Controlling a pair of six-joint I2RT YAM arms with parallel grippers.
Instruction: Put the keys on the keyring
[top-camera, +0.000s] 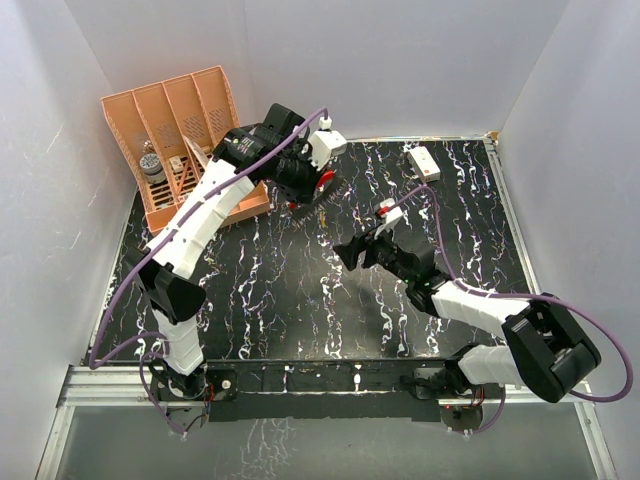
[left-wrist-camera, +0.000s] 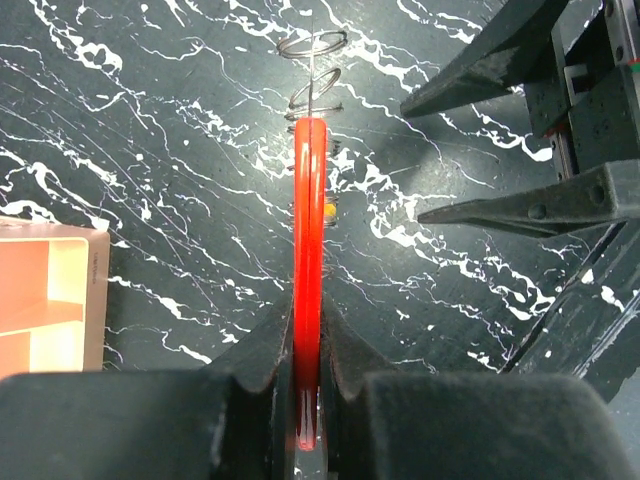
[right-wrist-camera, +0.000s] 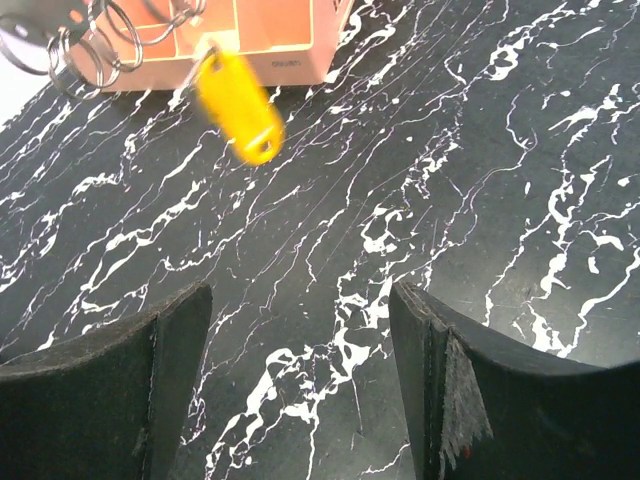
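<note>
My left gripper (left-wrist-camera: 308, 340) is pinched shut on the keyring (left-wrist-camera: 309, 230), which stands edge-on with its long axis straight up the frame, while my right gripper (right-wrist-camera: 300, 300) gapes empty, the yellow-headed key (right-wrist-camera: 238, 105) dangling in the upper left beyond it.

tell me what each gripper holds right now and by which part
The left gripper is shut on the red keyring, pinching one end of its loop edge-on. The right gripper is open and holds nothing.
</note>
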